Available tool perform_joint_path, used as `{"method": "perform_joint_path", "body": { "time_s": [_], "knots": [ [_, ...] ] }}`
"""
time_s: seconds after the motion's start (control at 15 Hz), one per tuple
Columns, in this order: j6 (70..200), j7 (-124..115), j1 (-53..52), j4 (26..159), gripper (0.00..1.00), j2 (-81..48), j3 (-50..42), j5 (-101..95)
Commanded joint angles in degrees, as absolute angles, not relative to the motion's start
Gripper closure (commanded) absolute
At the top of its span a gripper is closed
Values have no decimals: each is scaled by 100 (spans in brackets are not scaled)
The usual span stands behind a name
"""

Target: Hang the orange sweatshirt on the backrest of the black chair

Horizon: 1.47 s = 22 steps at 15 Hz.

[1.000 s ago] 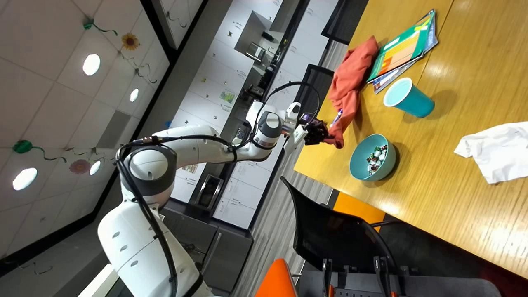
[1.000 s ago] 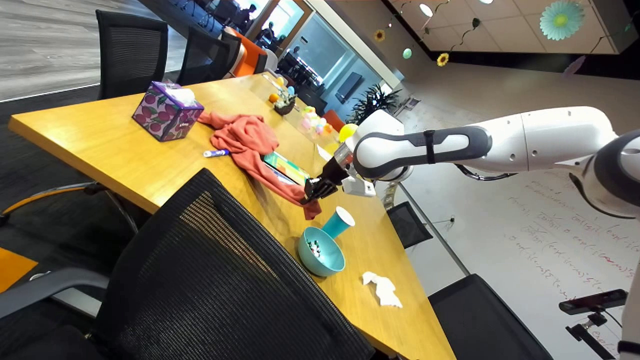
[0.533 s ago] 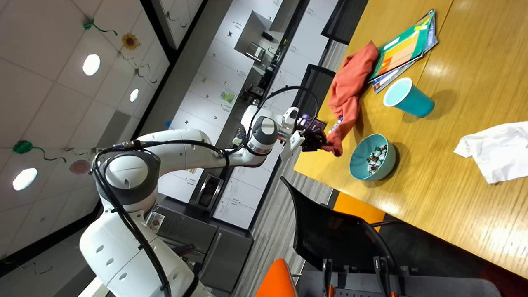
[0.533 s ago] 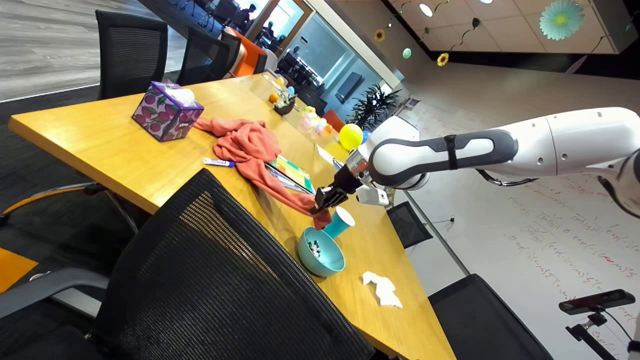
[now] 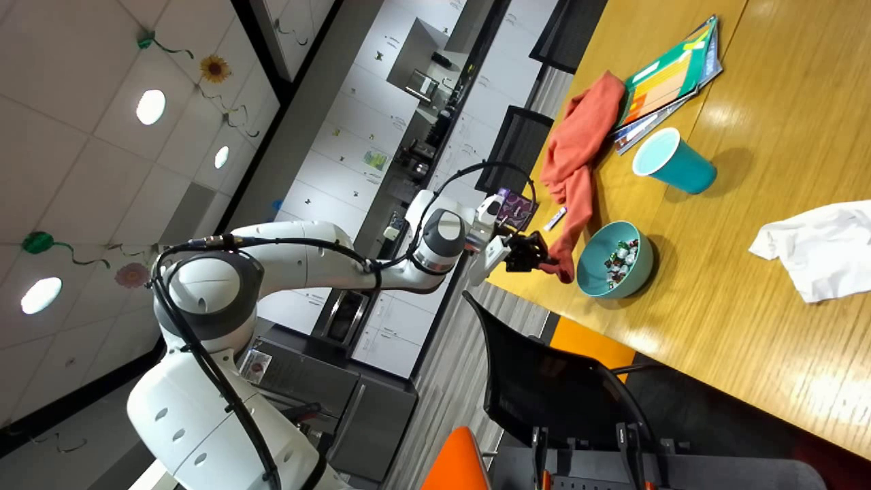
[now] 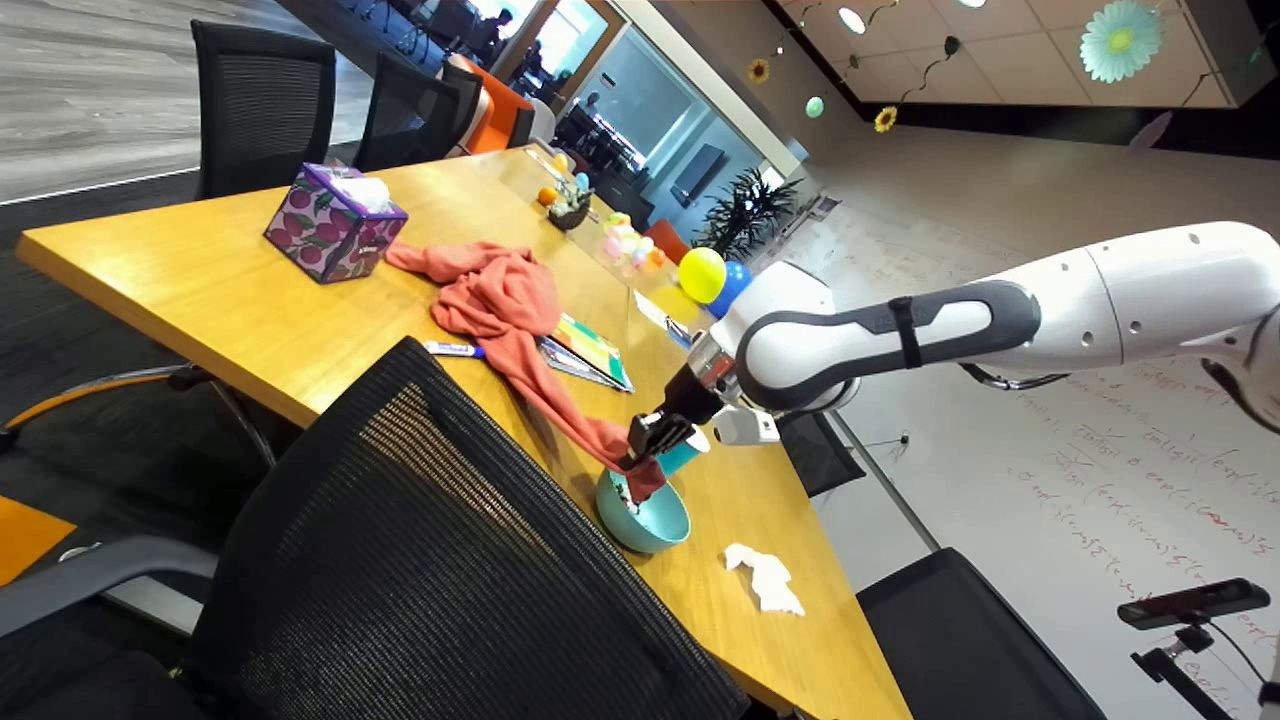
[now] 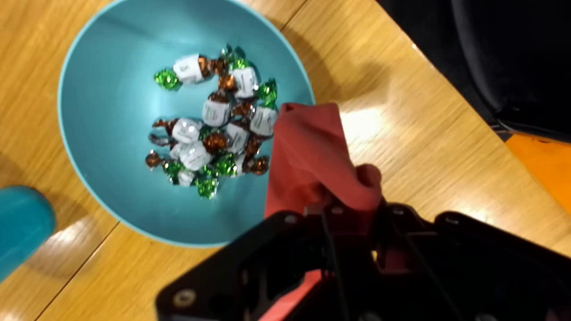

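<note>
The tool (image 6: 643, 457) clenches one end of the sweatshirt (image 6: 505, 295), whose bulk lies on the worktop (image 6: 180, 250); the held end hangs near the bowl (image 6: 657, 530). Probably soft, light and limp, the sweatshirt should drape more evenly over the chair (image 6: 420, 560) if taken nearer mid-length.

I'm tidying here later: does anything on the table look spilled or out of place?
Nothing looks spilled: the wrapped candies sit inside the round teal bowl. A crumpled white napkin or cloth lies on the wooden table, looking discarded.
</note>
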<state>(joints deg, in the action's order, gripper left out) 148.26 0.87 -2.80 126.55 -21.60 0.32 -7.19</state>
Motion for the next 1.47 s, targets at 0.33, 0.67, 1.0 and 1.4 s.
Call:
{"method": "perform_joint_path", "body": {
  "time_s": [0.33, 0.67, 1.0, 1.4],
  "knots": [
    [15830, 596, 38, 15278, 97, -686, 275, -30],
    [15655, 1101, 109, 16053, 97, -92, 234, 432],
    [15321, 1013, 117, 15901, 97, 76, 43, 198],
    [15677, 781, 36, 15123, 97, -91, 38, 19]
  ]
}}
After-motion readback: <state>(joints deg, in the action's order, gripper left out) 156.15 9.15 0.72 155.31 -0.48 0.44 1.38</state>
